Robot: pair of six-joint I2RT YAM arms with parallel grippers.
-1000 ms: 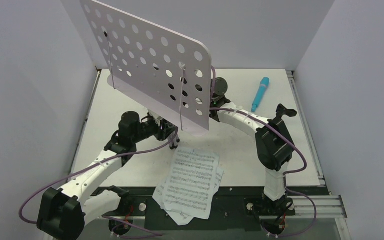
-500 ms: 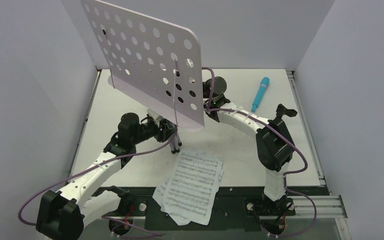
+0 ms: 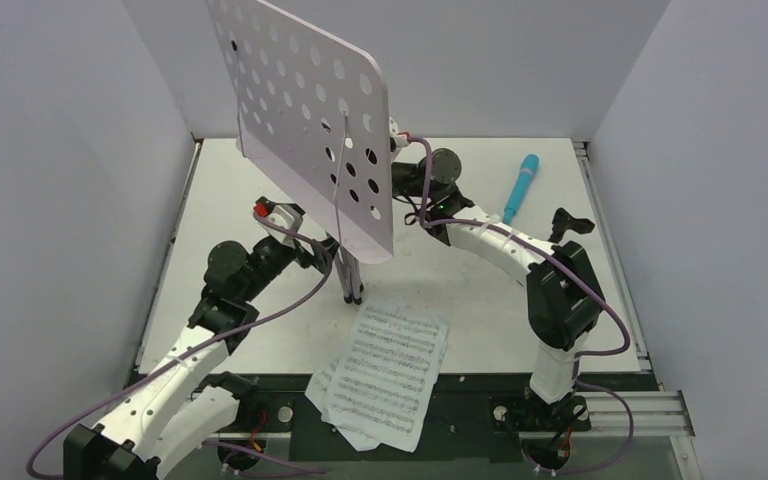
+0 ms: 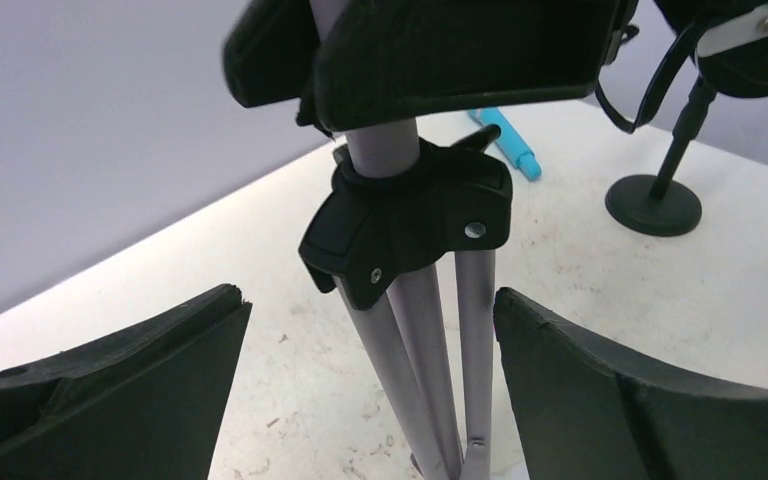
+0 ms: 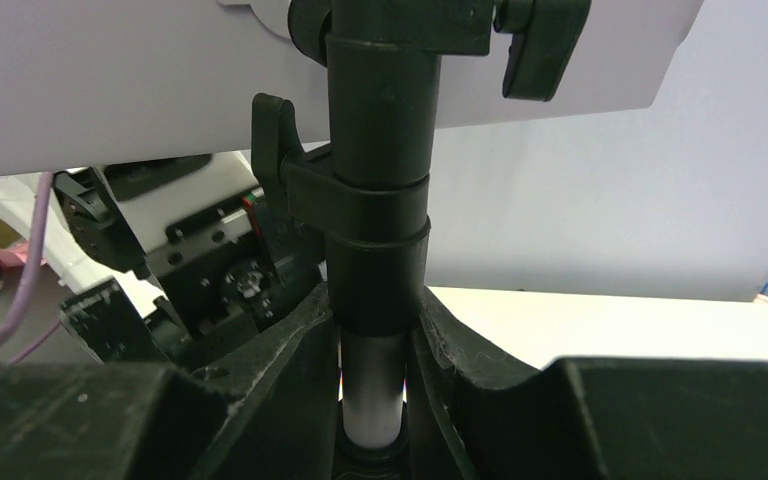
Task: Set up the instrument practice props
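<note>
Sheet-music pages [image 3: 385, 370] lie fanned nearest the arm bases, on the near side of the left gripper [image 4: 365, 300] and a little to its right. Their lower corners hang past the tabletop [image 3: 480, 300] onto the dark front strip. They look thin and floppy, apt to slide over one another — an overhanging corner seems the easiest place to pinch them.

Beyond them rises the music stand [image 3: 315, 110]. Its legs [image 4: 420, 350] are bunched together under the black hub [image 4: 410, 215] and pass between the left gripper's fingers, which are wide apart and touch nothing. Higher up, the right gripper [image 5: 375, 325] is clamped on the stand's pole [image 5: 372, 400] just below a black collar, with the perforated desk [image 5: 160, 80] directly above it. With its legs folded the stand probably cannot stand alone — that grip looks to be all that holds it upright. The tubes look stiff and light, but the broad desk makes the stand top-heavy, so the pole or a single leg is a better hold than the desk.

Farther off, far to the right of the right gripper, the black mic stand [image 3: 445, 165] stands upright on its round base. The toy microphone [image 3: 521, 187] lies flat on the tabletop between the right gripper and the mic stand, apart from both.
</note>
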